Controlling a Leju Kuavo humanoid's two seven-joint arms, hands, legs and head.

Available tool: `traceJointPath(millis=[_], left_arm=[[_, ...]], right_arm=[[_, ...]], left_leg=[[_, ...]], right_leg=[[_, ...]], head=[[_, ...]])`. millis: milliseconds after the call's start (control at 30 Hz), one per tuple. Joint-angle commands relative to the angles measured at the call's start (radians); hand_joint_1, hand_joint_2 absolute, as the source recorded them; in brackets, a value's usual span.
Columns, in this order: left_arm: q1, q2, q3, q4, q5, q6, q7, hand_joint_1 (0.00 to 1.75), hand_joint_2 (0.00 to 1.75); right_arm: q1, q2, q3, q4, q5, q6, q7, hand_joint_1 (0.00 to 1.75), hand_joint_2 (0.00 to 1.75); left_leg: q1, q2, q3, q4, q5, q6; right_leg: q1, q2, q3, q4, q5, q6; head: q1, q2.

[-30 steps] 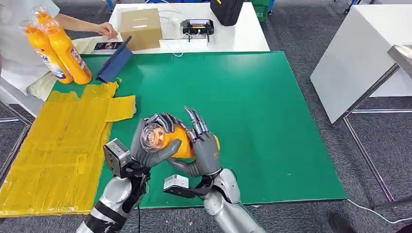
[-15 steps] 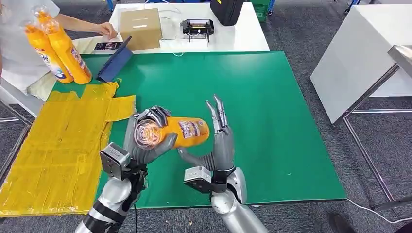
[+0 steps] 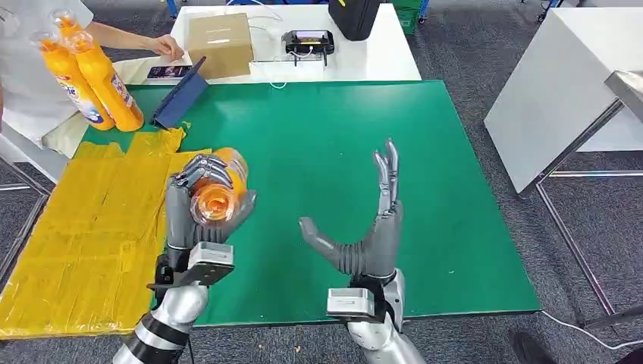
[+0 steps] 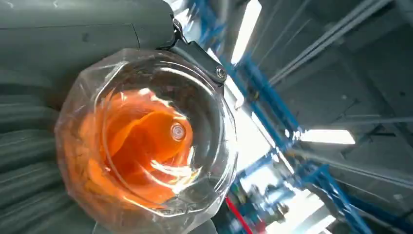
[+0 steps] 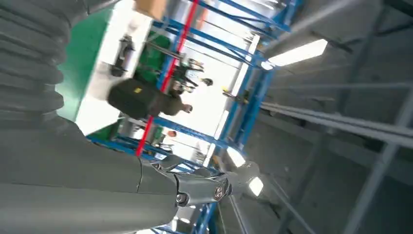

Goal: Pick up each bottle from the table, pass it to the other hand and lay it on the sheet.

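A green mat is covering the work table. Beyond it, a white table is carrying a cardboard box, a black device with a screen and a black bag. A person's hand is resting beside the box. A blue tablet is leaning at the mat's far left corner. A white cabinet is standing to the right.

Silver arms, dark grey left hand, right hand — black wrist bands
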State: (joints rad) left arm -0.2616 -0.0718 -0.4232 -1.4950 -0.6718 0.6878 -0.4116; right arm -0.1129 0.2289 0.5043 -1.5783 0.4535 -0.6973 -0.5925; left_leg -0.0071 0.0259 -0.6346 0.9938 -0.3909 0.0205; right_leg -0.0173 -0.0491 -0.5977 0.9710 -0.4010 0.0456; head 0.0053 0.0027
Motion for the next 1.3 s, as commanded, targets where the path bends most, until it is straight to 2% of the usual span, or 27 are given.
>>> traceJointPath(millis=[33,67,100,133,167,200,233,267,400,567,867,1000,1133,1167,1200,1300], left_arm=[[-0.134,-0.091,0.205,0.281,-0.851,0.01,0.299,1.75,1.75],[-0.172,-0.042,0.148,0.335,-0.899,0.01,0.404,1.75,1.75],[-0.298,0.076,-0.084,0.52,-0.899,0.01,0.675,1.75,1.75],[-0.357,0.093,-0.176,0.622,-0.899,-0.009,0.76,1.75,1.75],[-0.401,0.093,-0.204,0.716,-0.899,-0.052,0.804,1.75,1.75],[-0.439,0.084,-0.189,0.816,-0.899,-0.063,0.793,1.75,1.75],[-0.485,0.098,-0.234,0.908,-0.899,-0.106,0.836,1.75,1.75],[-0.513,0.097,-0.214,0.996,-0.899,-0.111,0.835,1.75,1.75],[-0.559,0.133,-0.198,1.144,-0.899,-0.16,0.818,1.75,1.75],[-0.565,0.157,-0.18,1.184,-0.899,-0.214,0.805,1.75,1.75],[-0.569,0.154,-0.191,1.191,-0.899,-0.248,0.82,1.75,1.75],[-0.555,0.194,-0.148,1.224,-0.883,-0.305,0.841,1.75,1.75],[-0.512,0.244,-0.129,1.223,-0.892,-0.238,0.867,1.75,1.75],[-0.506,0.249,-0.132,1.225,-0.896,-0.231,0.875,0.59,1.75],[-0.493,0.255,-0.123,1.231,-0.891,-0.216,0.878,0.0,1.75],[-0.477,0.244,-0.069,1.237,-0.845,-0.195,0.833,0.0,1.75]], right_arm=[[0.019,-0.139,0.104,-0.306,0.006,-0.001,0.016,0.0,1.75],[0.008,-0.158,0.121,-0.32,0.018,-0.001,0.046,0.0,1.75],[-0.004,-0.177,0.129,-0.341,0.051,-0.001,0.075,0.0,1.75],[-0.004,-0.173,0.114,-0.351,0.074,-0.001,0.077,0.0,1.75],[-0.012,-0.181,0.115,-0.356,0.079,-0.001,0.087,0.0,1.75],[-0.018,-0.191,0.109,-0.364,0.079,-0.001,0.104,0.0,1.75],[-0.025,-0.199,0.106,-0.366,0.072,-0.001,0.112,0.0,1.75],[-0.032,-0.206,0.101,-0.364,0.067,-0.001,0.12,0.0,1.75],[-0.031,-0.216,0.08,-0.358,0.035,-0.001,0.119,0.0,1.75],[-0.031,-0.216,0.084,-0.349,0.022,-0.001,0.108,0.0,1.75],[-0.034,-0.216,0.091,-0.343,0.023,-0.001,0.106,0.0,1.75],[-0.046,-0.22,0.11,-0.306,0.017,0.006,0.113,0.0,1.75],[-0.046,-0.229,0.115,-0.283,0.002,0.01,0.116,0.0,1.75],[-0.046,-0.23,0.115,-0.28,0.0,0.01,0.116,0.0,1.75],[-0.046,-0.232,0.115,-0.274,-0.006,0.012,0.117,0.0,1.75],[-0.047,-0.233,0.114,-0.264,-0.01,0.011,0.118,0.0,1.75]], left_leg=[[0.002,-0.005,0.003,0.001,-0.002,-0.001],[0.001,-0.005,0.002,0.001,-0.001,-0.001],[0.0,-0.004,0.001,0.0,0.0,-0.001],[0.001,-0.008,0.004,0.0,0.0,-0.002],[0.001,-0.01,0.003,-0.001,0.001,-0.002],[0.002,-0.013,0.004,0.0,0.001,-0.002],[0.002,-0.013,0.004,0.0,0.001,-0.002],[0.001,-0.009,0.004,-0.001,0.001,-0.002],[0.002,-0.002,0.004,0.0,0.002,-0.003],[0.003,0.004,0.006,0.001,0.0,-0.005],[0.002,0.001,0.0,0.001,0.002,-0.004],[0.003,0.002,0.003,0.001,0.0,-0.005],[0.003,0.004,0.004,0.0,0.0,-0.005],[0.002,0.004,0.003,0.0,0.001,-0.004],[0.003,0.005,0.005,-0.001,0.0,-0.005],[0.004,0.003,0.006,-0.001,-0.001,-0.005]], right_leg=[[0.001,0.0,0.004,0.0,-0.002,-0.001],[0.001,0.0,0.004,0.0,-0.002,-0.001],[0.0,-0.001,0.002,0.0,-0.001,-0.001],[0.001,-0.002,0.006,0.0,-0.002,-0.002],[0.0,-0.006,0.005,0.0,-0.002,-0.002],[0.001,-0.007,0.007,0.0,-0.003,-0.002],[0.001,-0.007,0.006,0.0,-0.002,-0.002],[0.001,-0.004,0.005,-0.001,-0.001,-0.002],[0.001,0.002,0.004,-0.001,0.0,-0.001],[0.002,0.008,0.005,0.0,0.001,-0.005],[0.001,0.003,0.0,0.001,0.002,-0.004],[0.002,0.006,0.003,0.001,0.001,-0.005],[0.002,0.009,0.003,0.0,0.001,-0.005],[0.002,0.008,0.002,0.0,0.002,-0.004],[0.002,0.009,0.004,0.0,0.001,-0.005],[0.003,0.008,0.006,-0.001,0.0,-0.005]], head=[[0.0,0.0],[0.0,0.0],[0.0,0.0],[0.0,0.0],[0.0,0.0],[0.0,0.0],[0.0,0.0],[0.0,0.0],[0.0,0.0],[0.0,0.0],[0.0,0.0],[0.0,0.0],[0.0,0.0],[0.0,0.0],[0.0,0.0],[0.0,0.0]])
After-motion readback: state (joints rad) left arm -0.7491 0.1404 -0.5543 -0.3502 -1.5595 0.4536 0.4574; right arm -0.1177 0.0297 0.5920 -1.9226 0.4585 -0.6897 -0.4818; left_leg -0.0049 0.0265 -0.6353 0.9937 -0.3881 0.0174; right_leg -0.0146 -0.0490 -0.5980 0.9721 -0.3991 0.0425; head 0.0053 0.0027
